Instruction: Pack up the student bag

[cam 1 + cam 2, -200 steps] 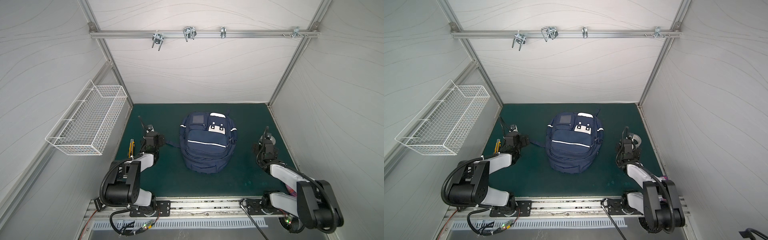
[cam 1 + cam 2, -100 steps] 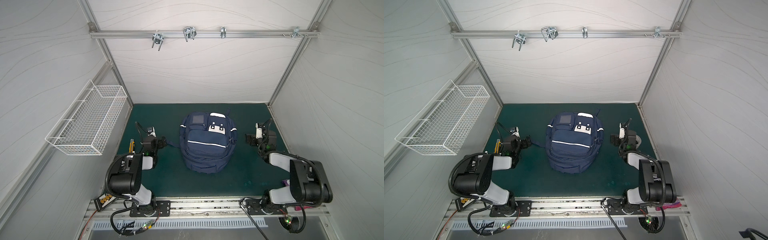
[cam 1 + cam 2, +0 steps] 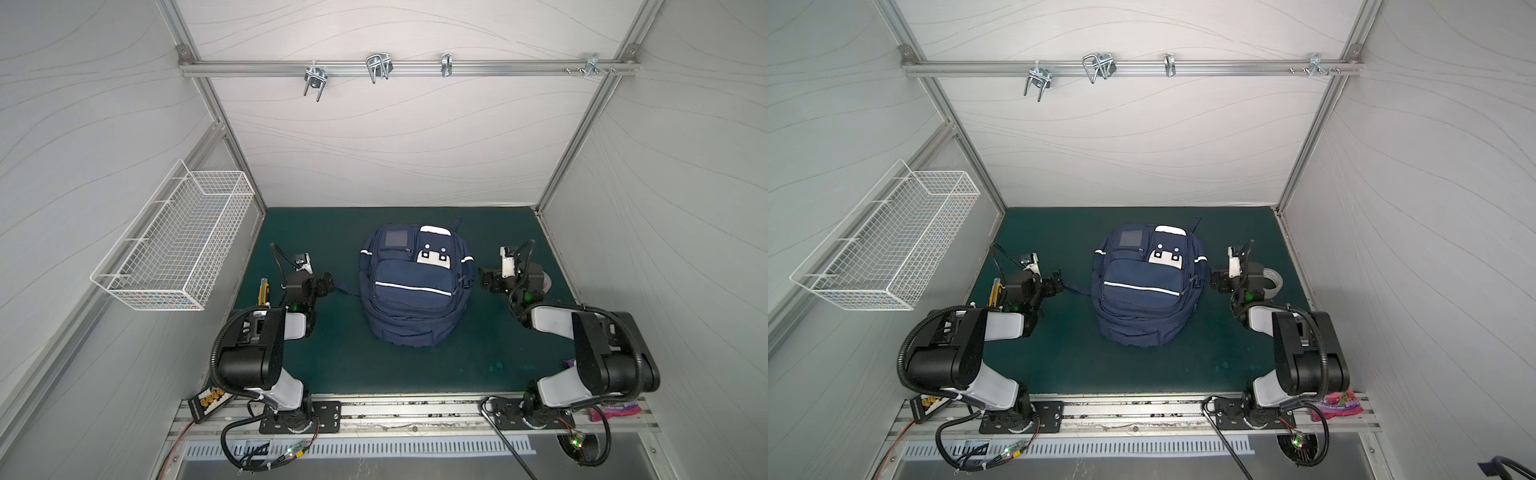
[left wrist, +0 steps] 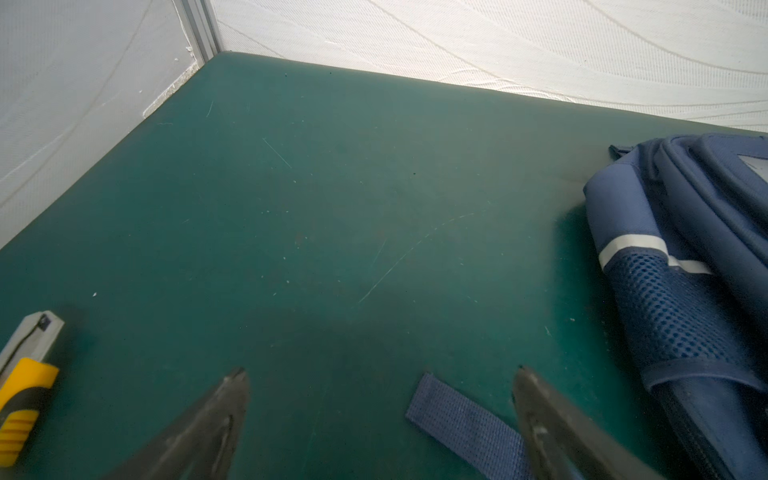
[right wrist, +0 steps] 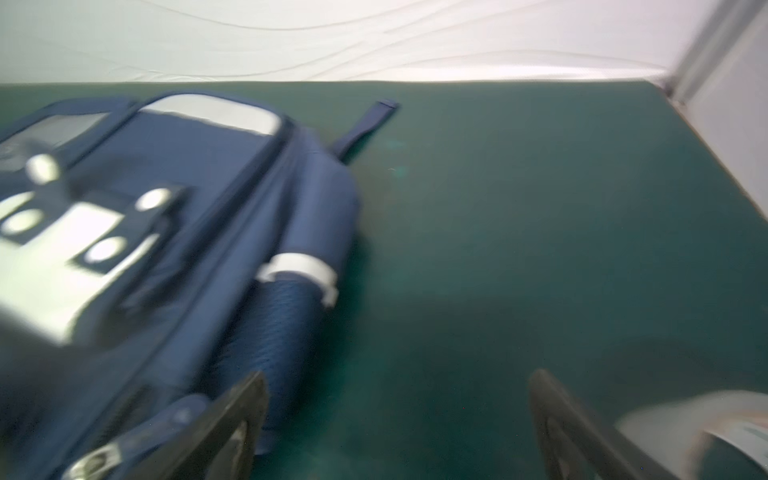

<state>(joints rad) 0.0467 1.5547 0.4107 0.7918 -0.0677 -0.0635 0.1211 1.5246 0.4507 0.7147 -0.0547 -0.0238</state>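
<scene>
White walls (image 3: 374,145) stand around the green bench (image 3: 332,232). The student bag (image 3: 411,299) lies flat in its middle. The left tool (image 4: 379,370), at the bag's 9 o'clock, and the right tool (image 5: 398,374), at 3 o'clock, are both wide open, holding nothing. A yellow knife (image 4: 25,386) is half cut off. A white roll (image 5: 706,432) looks blurry.

Student bag (image 3: 1142,293) lies flat between left claw (image 3: 1056,282) and right claw (image 3: 1217,282)

bag (image 3: 411,291) ctr of mat (image 3: 353,365), l hand (image 3: 327,284) left, r hand (image 3: 484,280) right.
</scene>
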